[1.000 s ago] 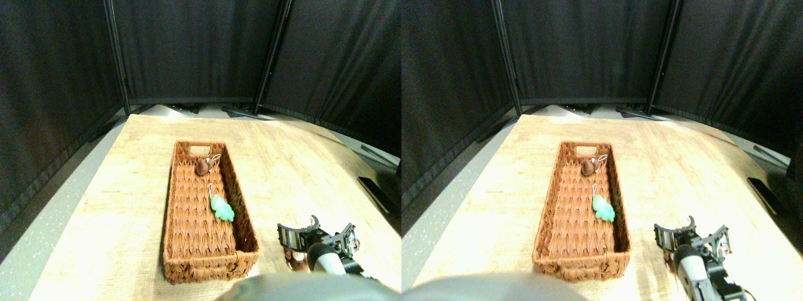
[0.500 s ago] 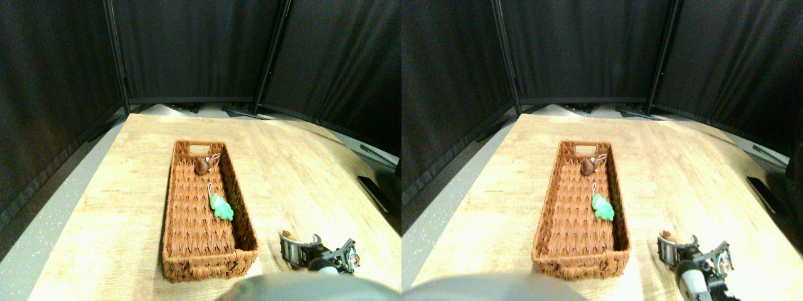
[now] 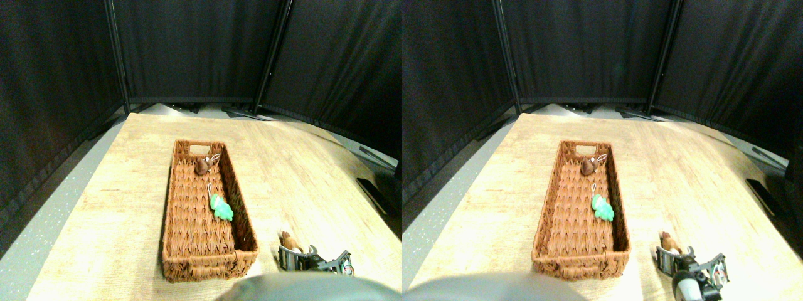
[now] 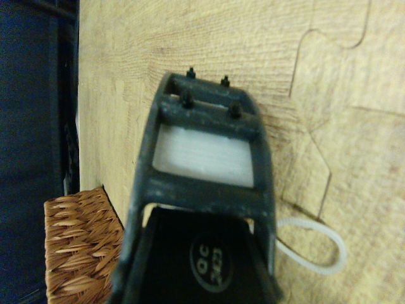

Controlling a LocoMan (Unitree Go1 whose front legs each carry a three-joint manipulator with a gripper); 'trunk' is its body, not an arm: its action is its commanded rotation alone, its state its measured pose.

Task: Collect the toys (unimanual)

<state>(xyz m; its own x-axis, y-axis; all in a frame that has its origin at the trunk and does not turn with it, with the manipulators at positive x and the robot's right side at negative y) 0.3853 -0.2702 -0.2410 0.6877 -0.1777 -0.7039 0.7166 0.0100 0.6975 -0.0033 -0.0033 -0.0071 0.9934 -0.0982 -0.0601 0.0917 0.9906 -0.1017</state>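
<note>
- A long brown wicker basket (image 3: 188, 248) is seen lying lengthwise on a pale wood-grain surface (image 3: 295, 169), with black curtains (image 3: 188, 50) closing off the space behind.
- Two toys are held inside the basket: a small brown plush figure (image 3: 202, 166) near the far end, and a green plush figure (image 3: 221, 208) against the right wall about midway along. A thin string loop is attached to each.
- A third toy, another brown plush figure (image 3: 288, 241), is seen outside the basket, on the surface to the right of the basket's near corner.
- The right gripper (image 3: 313, 262) is shown low at the bottom edge of the forward view, just behind this toy, with its two jaws spread apart and nothing pinched between them.
- In the wrist view, the dark open frame of one jaw (image 4: 202, 190) is seen over the wood-grain surface, with a white string loop (image 4: 316, 247) lying on the surface beside it and a corner of the basket (image 4: 82, 247) nearby.
- The body of the toy near the gripper is hidden in the wrist view.
</note>
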